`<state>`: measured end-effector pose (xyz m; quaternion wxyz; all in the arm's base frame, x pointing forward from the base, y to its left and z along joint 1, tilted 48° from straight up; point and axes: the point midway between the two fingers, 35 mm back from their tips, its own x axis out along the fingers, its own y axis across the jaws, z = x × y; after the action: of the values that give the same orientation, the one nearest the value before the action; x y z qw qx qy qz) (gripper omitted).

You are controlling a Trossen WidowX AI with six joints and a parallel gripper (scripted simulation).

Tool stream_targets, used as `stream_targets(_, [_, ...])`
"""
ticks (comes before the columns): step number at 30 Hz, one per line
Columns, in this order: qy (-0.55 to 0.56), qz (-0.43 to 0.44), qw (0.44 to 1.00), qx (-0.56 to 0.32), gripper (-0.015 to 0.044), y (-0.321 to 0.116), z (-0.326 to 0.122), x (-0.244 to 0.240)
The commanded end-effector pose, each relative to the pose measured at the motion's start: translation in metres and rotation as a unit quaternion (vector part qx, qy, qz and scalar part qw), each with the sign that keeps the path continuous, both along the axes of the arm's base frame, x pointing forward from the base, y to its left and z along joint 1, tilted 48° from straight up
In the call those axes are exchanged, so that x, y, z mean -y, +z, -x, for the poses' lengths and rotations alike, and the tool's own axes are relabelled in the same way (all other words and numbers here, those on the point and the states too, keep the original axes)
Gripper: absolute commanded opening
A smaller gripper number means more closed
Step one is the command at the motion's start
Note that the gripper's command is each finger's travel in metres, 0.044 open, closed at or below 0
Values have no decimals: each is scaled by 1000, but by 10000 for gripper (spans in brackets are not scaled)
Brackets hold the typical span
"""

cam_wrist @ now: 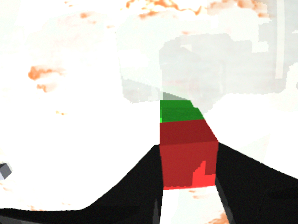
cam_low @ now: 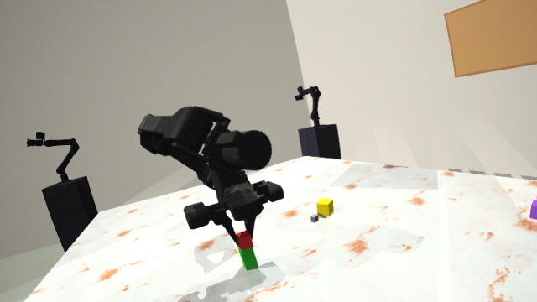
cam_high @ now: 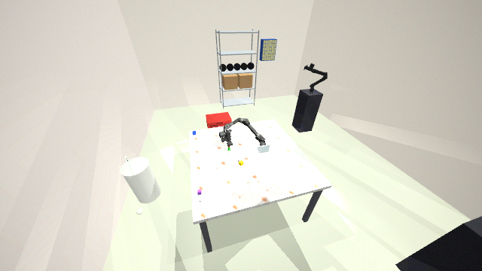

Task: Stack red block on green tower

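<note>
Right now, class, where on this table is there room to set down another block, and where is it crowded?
Free: the stretch between the small yellow cube and the purple cube. Crowded: around the green block tower, where the black hand grips the red block atop it.

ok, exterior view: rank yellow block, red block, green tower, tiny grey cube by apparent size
1. green tower
2. red block and yellow block: look alike, and yellow sits farther from the camera, so unranked
3. grey cube

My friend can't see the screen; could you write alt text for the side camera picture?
A black robot arm's gripper holds a red block right on top of a green tower, on a white table with orange blotches. A yellow block sits farther back.
</note>
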<state>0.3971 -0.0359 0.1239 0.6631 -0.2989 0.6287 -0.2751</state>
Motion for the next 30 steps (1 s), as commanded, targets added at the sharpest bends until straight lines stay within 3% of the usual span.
stream_targets(1, [1,3,1000,-2,0,-1,1,2])
stream_targets(25, [1,3,1000,-2,0,1,1,-1])
stream_targets(30, [1,1,1000,-2,131,-2,1,1])
